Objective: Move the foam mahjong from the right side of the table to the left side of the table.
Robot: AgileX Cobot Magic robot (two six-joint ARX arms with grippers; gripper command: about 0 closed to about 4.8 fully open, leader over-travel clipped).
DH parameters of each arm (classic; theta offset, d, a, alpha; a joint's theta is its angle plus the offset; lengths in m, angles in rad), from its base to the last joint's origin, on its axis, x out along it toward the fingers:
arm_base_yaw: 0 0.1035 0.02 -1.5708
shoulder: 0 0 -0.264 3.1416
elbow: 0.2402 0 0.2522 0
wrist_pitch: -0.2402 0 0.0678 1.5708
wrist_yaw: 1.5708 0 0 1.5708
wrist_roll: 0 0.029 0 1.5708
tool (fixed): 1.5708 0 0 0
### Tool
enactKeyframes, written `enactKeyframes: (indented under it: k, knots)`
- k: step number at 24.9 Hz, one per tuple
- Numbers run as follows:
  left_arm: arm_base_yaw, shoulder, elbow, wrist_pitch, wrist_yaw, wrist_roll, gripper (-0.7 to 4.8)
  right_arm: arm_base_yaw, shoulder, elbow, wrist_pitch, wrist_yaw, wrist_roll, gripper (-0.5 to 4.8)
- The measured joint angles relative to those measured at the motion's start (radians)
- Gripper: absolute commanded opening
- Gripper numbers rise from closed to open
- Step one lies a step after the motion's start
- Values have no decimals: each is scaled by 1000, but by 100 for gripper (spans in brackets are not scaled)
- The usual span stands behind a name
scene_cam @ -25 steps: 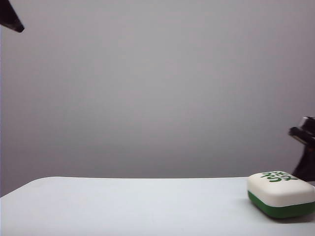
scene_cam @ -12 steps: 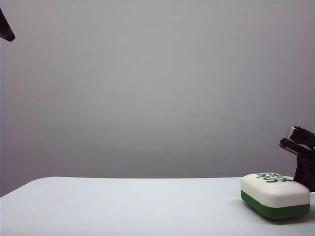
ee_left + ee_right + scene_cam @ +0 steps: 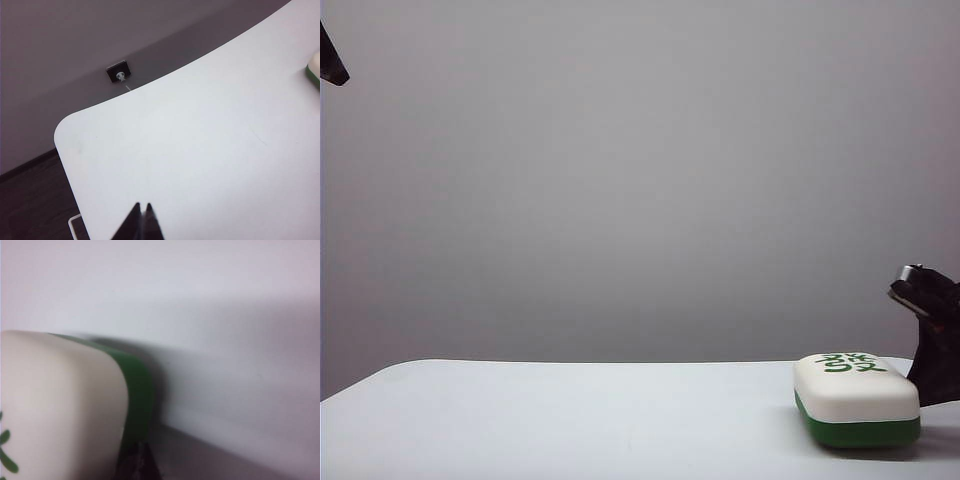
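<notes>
The foam mahjong (image 3: 857, 400) lies flat on the right part of the white table (image 3: 570, 420), white layer and green characters up, dark green base down. My right gripper (image 3: 924, 384) stands just behind its right end, low at the tabletop. In the right wrist view the shut fingertips (image 3: 140, 451) press against the green base of the foam mahjong (image 3: 60, 405). My left gripper (image 3: 330, 60) hangs high at the far left, shut and holding nothing. In the left wrist view my left gripper (image 3: 141, 206) is over the table's (image 3: 200, 150) corner, and the foam mahjong (image 3: 315, 67) shows only as a sliver.
A plain grey wall backs the table. In the left wrist view a small dark wall fitting (image 3: 118, 72) sits past the table's rounded edge, and dark floor (image 3: 30, 200) lies beside the corner.
The foam mahjong has slid leftward and turned a little, with my right gripper following close behind it. The left gripper has drawn slightly further out at the top left.
</notes>
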Motion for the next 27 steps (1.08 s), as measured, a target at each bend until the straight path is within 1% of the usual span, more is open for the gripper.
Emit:
enactKeyframes:
  k: [3,6,9,11,23,27]
  knots:
    - [0,0,0,-2,2,0,-5,22,0,0,5,-2,0,-5]
    - [0,0,0,-2,27,0,-5,74,0,0,29,-1,6,-5]
    - [0,0,0,-2,32,0,-5,119,2,2,61,21,32,-5]
    - [0,0,0,-13,33,0,-5,166,18,11,92,21,70,-5]
    - [0,-7,0,-74,35,0,-5,339,84,64,93,27,162,-5]
    - [0,-15,0,-80,35,0,-5,399,84,75,99,52,202,-5]
